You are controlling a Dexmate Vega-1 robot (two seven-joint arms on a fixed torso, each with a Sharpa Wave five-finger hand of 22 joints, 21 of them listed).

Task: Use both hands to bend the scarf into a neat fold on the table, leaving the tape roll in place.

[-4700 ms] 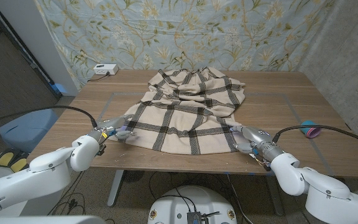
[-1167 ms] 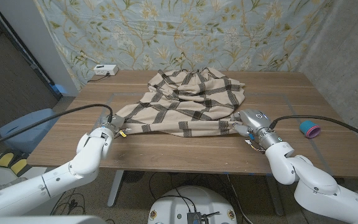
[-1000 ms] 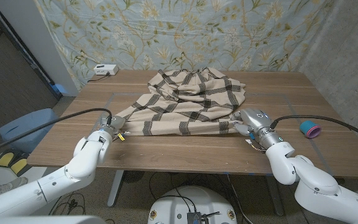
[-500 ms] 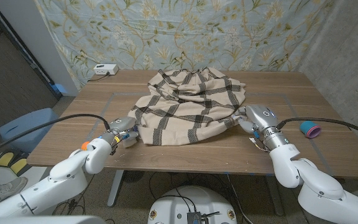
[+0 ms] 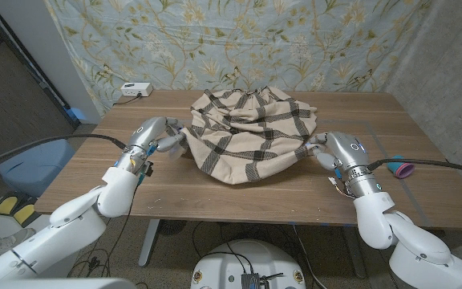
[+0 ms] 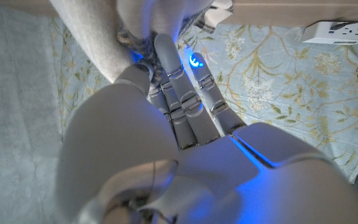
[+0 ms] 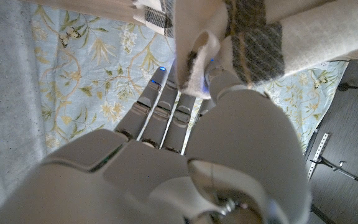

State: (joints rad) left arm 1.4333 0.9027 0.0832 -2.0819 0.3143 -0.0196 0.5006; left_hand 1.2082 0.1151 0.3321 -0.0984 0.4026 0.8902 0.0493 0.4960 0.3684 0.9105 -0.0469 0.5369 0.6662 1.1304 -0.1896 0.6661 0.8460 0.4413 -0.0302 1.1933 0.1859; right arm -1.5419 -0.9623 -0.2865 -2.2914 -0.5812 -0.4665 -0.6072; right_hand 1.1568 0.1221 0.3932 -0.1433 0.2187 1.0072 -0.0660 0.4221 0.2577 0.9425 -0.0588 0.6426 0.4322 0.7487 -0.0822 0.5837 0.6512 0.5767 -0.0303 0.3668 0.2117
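A cream scarf (image 5: pixel 251 132) with dark plaid stripes lies bunched in the middle of the wooden table (image 5: pixel 215 193), its near edge lifted and hanging in a curve. My left hand (image 5: pixel 155 136) holds the scarf's left corner above the table. My right hand (image 5: pixel 331 149) grips the right corner at about the same height. In the left wrist view the cream cloth (image 6: pixel 114 37) sits pinched at my fingers (image 6: pixel 179 93). In the right wrist view a plaid fold (image 7: pixel 253 43) is held between thumb and fingers (image 7: pixel 166 106). The tape roll (image 5: pixel 401 167), blue and purple, sits near the table's right edge.
A white power strip (image 5: pixel 132 90) lies at the table's back left corner. A floral cloth (image 5: pixel 239 40) hangs behind the table. Bare wood shows along the near edge and on both sides of the scarf.
Both hands have risen and moved away from the near edge, carrying the scarf's front corners up and back. The spread front panel has left the table and now hangs between the hands, in front of the bunched part.
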